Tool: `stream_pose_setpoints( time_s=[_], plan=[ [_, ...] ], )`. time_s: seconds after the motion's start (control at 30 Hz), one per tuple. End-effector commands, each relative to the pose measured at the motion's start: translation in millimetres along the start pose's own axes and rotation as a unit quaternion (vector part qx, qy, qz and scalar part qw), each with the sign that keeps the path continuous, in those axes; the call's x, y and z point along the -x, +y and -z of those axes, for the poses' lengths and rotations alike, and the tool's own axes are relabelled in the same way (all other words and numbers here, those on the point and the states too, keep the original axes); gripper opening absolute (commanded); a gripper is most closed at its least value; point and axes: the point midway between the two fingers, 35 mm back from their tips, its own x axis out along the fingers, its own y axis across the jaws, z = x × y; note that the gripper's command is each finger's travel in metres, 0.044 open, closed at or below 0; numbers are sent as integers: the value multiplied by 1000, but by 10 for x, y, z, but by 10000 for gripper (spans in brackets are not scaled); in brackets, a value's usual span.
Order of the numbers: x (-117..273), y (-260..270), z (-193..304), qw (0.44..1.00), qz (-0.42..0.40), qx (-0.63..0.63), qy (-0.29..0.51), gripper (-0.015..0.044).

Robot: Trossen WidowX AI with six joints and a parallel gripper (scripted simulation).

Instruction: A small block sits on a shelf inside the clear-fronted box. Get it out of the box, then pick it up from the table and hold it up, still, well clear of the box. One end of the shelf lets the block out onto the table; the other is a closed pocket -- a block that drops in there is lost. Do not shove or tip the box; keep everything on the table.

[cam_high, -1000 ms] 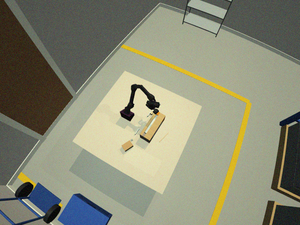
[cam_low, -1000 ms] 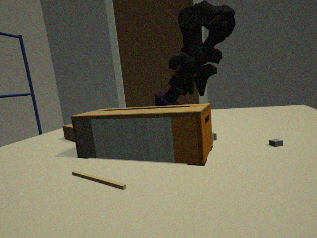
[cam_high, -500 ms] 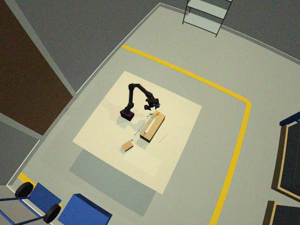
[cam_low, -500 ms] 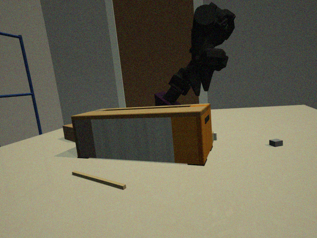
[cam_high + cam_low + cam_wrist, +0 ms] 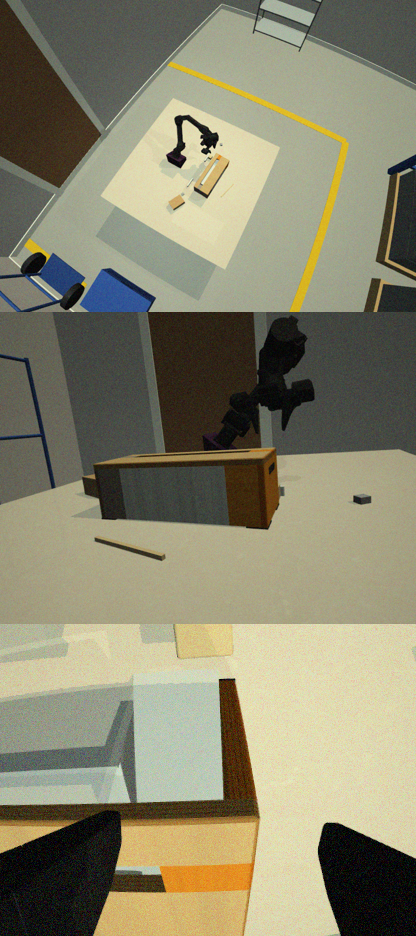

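The wooden box (image 5: 217, 175) (image 5: 246, 495) (image 5: 190, 839) stands upright, with a slot and an orange mark in its top. A pale yellow square block (image 5: 205, 640) lies on the table just off the box's clear front, near the orange-marked end; its far side is cut off by the frame edge. No block shows in the part of the interior visible in the wrist view; the rest is out of view. My gripper (image 5: 270, 431) (image 5: 222, 833) is open and empty, above the orange-marked end of the box.
A small grey block (image 5: 221, 144) (image 5: 362, 499) lies beyond the orange-marked end. A thin stick (image 5: 227, 190) (image 5: 129, 548) lies behind the box. A tan block (image 5: 176, 202) (image 5: 90, 484) and another small grey block (image 5: 182, 194) lie past the other end. A pale strip (image 5: 189, 182) lies in front.
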Motion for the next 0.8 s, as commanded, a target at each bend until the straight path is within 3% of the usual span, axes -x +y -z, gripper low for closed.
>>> stream_pose_setpoints(
  time_s=[0.0, 0.2, 0.43, 0.77],
  plan=[
    [9, -1, -6, 999, -2, 52, 9, 285],
    [-17, 1, -12, 999, -2, 52, 8, 285],
    [-822, 47, -378, 999, 0, 51, 9, 285],
    [-899, 51, -407, 999, 0, 51, 9, 285]
  ],
)
